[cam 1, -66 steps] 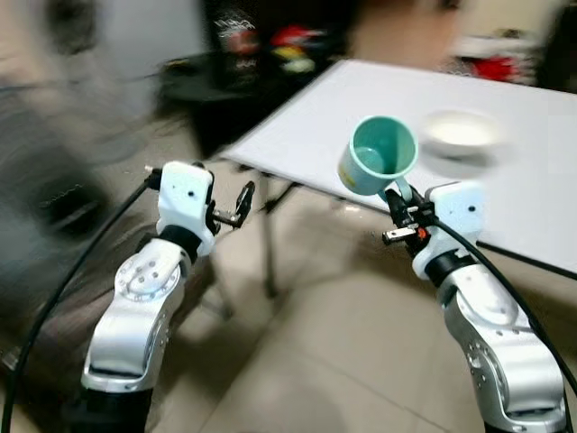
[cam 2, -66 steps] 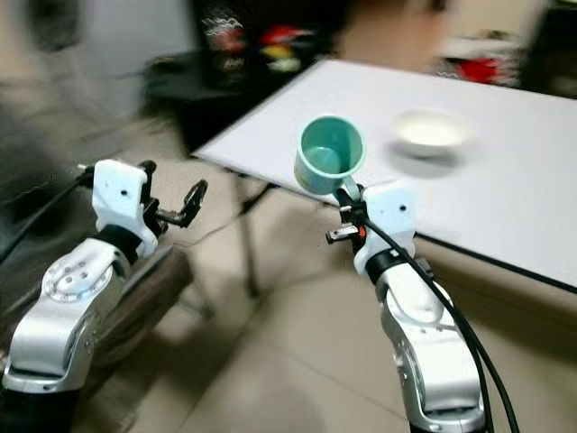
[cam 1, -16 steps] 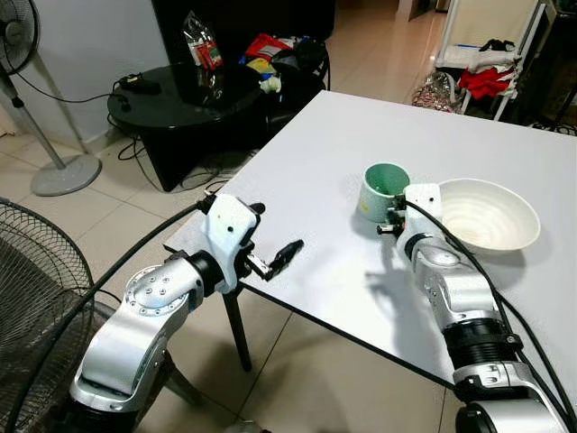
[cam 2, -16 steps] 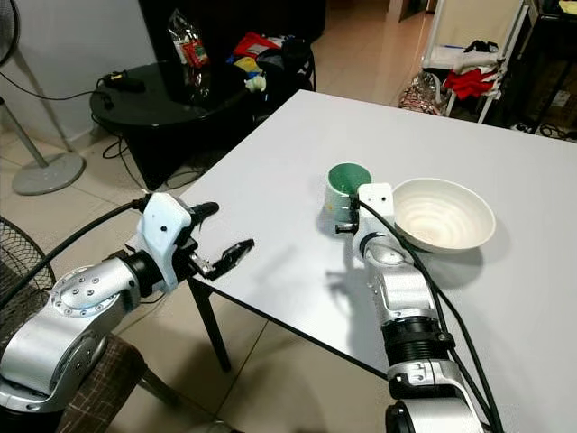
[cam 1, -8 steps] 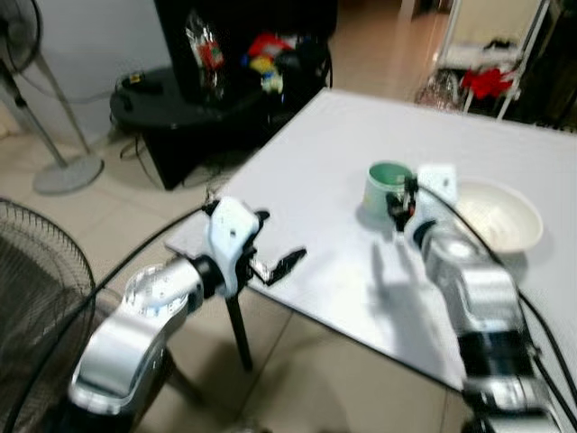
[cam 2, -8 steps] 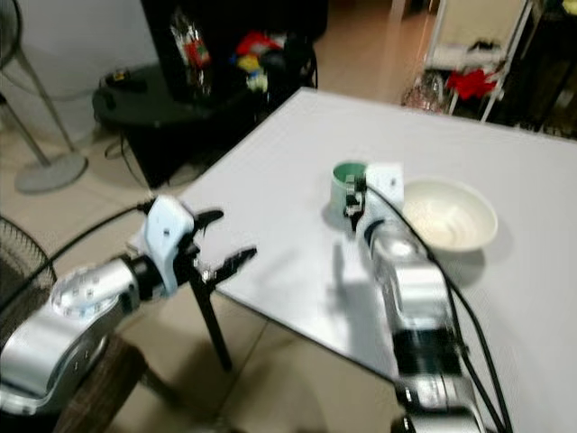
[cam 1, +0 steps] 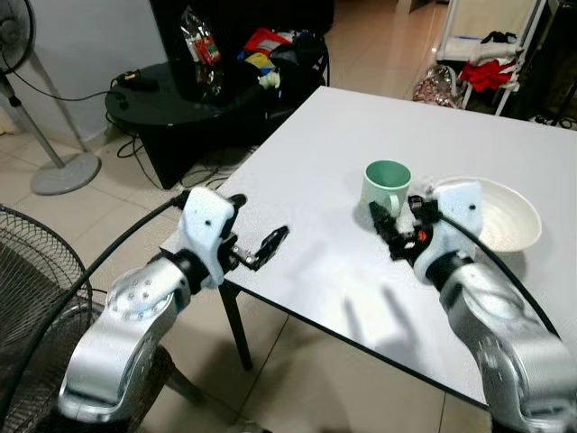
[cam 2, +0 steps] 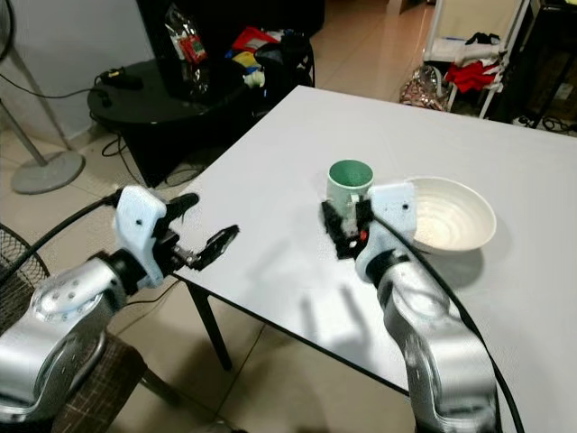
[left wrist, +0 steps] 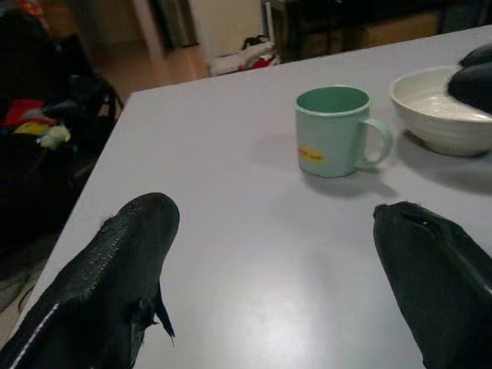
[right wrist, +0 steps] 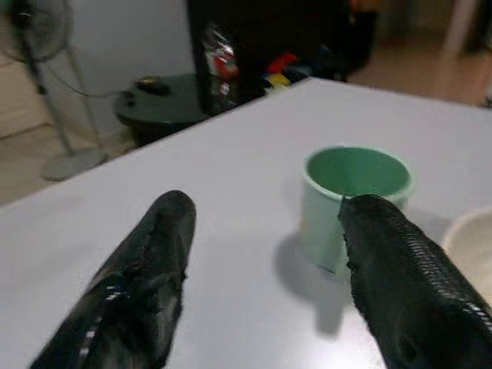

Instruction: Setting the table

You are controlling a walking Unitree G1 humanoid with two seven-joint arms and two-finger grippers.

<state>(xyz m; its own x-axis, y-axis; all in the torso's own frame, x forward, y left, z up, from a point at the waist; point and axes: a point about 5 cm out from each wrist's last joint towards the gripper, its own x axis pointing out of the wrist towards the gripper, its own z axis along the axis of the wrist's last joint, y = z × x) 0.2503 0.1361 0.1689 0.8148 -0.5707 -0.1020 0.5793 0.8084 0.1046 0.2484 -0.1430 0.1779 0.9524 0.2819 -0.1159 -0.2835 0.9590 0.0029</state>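
Partly set: green mug (cam 1: 388, 187) upright at centre frame just left of the white bowl (cam 1: 505, 213), right gripper (cam 1: 403, 230) spread and empty below it, left gripper (cam 1: 263, 249) spread at centre-left; cutlery presumably still lacking.

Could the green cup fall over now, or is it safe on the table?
It stands upright on the white table, but there are a couple of risks. The right tool is open and very close to the green cup, so a careless move could knock it over. The cup also sits right beside the white bowl, so a push might bump the two together. The left tool hovers open at the table's edge and could catch it when it moves.
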